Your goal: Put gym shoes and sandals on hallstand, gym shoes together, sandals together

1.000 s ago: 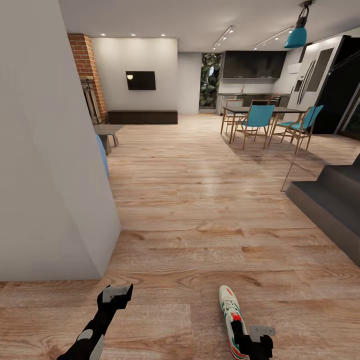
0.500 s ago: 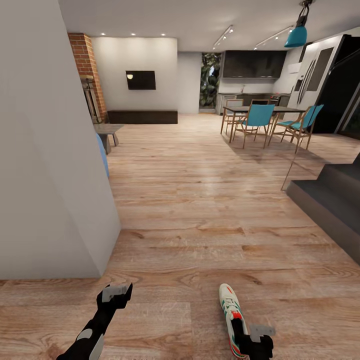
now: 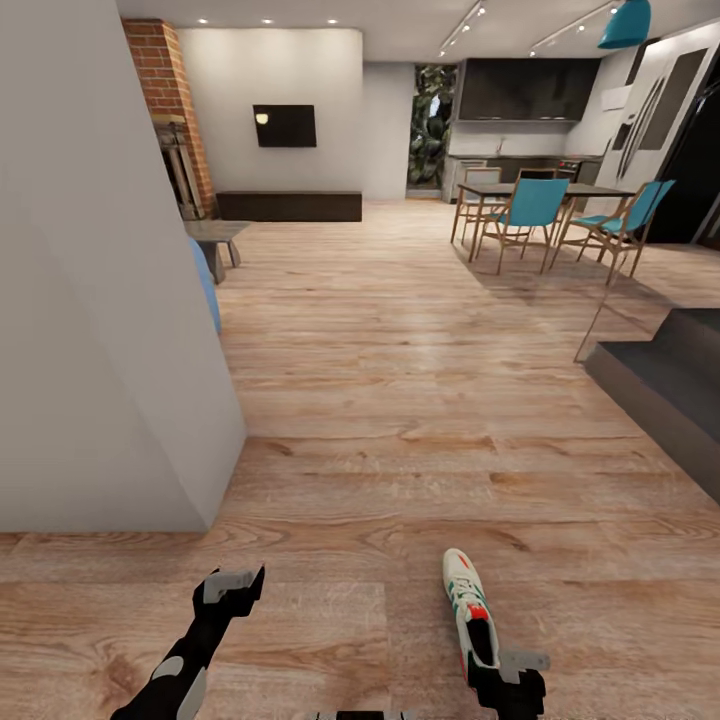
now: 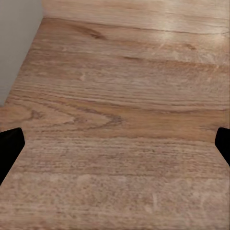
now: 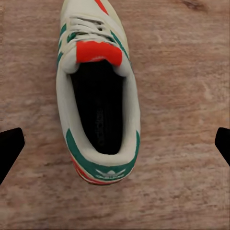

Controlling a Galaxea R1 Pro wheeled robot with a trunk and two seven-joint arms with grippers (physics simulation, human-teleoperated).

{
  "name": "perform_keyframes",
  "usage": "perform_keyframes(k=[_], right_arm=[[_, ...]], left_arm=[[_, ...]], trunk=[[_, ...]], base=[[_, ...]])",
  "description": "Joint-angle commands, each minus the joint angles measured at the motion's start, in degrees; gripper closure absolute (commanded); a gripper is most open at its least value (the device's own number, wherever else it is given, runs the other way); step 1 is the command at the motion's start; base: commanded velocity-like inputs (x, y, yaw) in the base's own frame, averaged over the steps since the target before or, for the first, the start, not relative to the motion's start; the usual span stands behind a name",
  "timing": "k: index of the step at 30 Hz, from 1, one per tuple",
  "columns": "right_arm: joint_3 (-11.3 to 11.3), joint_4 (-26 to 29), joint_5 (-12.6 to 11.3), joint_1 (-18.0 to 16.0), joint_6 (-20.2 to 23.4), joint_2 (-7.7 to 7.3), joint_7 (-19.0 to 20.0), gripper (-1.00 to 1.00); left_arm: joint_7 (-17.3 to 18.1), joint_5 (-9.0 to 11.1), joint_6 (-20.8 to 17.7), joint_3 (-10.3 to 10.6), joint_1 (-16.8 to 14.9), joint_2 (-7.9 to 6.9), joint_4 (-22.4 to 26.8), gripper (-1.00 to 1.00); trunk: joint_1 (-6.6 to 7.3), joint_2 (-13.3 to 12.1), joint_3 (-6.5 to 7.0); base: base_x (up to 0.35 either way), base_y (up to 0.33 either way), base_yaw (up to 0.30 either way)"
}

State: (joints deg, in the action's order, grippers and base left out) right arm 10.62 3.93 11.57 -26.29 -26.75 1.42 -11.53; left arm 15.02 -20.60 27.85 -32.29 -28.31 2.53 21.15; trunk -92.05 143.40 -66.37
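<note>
Wood floor [image 5: 191, 72], sneaker [image 5: 98, 91] (adidas insole)

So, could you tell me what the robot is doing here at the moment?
It is collecting shoes from the corridor floor. The right gripper hangs open directly over the heel of one gym shoe, which lies upright on the planks with its toe pointing away from the robot; it is not yet gripped. The left gripper is open and empty over bare floor, near a wall corner.
</note>
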Motion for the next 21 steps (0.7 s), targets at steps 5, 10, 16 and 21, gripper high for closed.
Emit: perform_keyframes(k=[5, 10, 16, 21], right_arm=[[0.4, 4.1, 0.5, -0.1, 0.3, 0.29, -0.2, -1.0], [0.4, 10.0, 0.5, -0.1, 2.6, 0.52, -0.1, -1.0], [0.3, 15.6, 0.5, -0.1, 8.7, 1.11, 0.0, -1.0], [0.3, 19.8, 0.5, -0.2, 12.3, 1.44, 0.0, -1.0]], left_arm=[[0.4, -0.3, 0.0, -0.5, -0.1, 0.19, 0.0, -1.0], [0.4, -0.3, -0.1, -0.5, -0.1, 0.11, 0.0, -1.0], [0.4, -0.3, -0.1, -0.5, -0.1, 0.07, 0.0, -1.0], [0.4, -0.3, -0.1, -0.5, -0.2, 0.33, 0.1, -1.0]], trunk=[[-0.11, 0.1, -1.56], [-0.24, 0.2, -3.07], [-0.4, 0.2, -4.88], [-0.53, 0.3, -6.39]], base=[[0.0, 0.0, 0.128], [0.0, 0.0, 0.138], [0.0, 0.0, 0.142], [0.0, 0.0, 0.142]])
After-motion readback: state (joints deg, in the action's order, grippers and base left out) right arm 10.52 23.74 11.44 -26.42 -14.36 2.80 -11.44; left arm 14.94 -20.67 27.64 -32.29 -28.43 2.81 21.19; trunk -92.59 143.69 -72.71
